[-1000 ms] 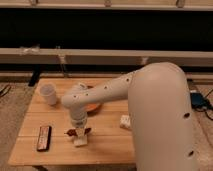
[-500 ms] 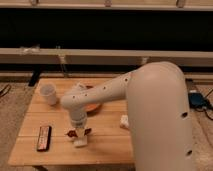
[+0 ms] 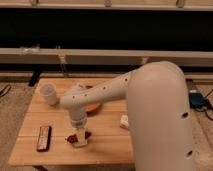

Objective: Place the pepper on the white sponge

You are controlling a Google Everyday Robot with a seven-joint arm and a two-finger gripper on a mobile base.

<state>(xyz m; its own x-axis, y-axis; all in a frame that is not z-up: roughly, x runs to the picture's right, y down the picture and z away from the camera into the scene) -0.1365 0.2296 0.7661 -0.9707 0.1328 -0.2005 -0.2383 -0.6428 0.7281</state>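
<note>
I have the hand [image 3: 78,132] straight down over the front part of the surface [image 3: 107,145], a little left of the middle and close to the front edge. It hangs vertically from the arm's wrist, which suits a top-down placement: the load can go flat onto a low target without sweeping anything nearby.

The pepper [image 3: 80,136] shows as a dark red shape right at the tip of the hand, and the white sponge [image 3: 80,142] peeks out just beneath it as a pale block. I judge the pepper is either touching the sponge or just above it; I cannot separate the two from here. The hand is open and has let go of the pepper.

The dark remote-like bar [image 3: 44,137] lies near the front left corner, apart from the sponge, so it should not interfere. The white cup [image 3: 48,93] sits toward the back left corner, and an orange plate [image 3: 94,106] lies behind the arm near the middle. A small white object [image 3: 124,121] rests to the right of the sponge, near the robot's body.

My next concern is a clean vertical retreat, so the pepper does not roll off.
</note>
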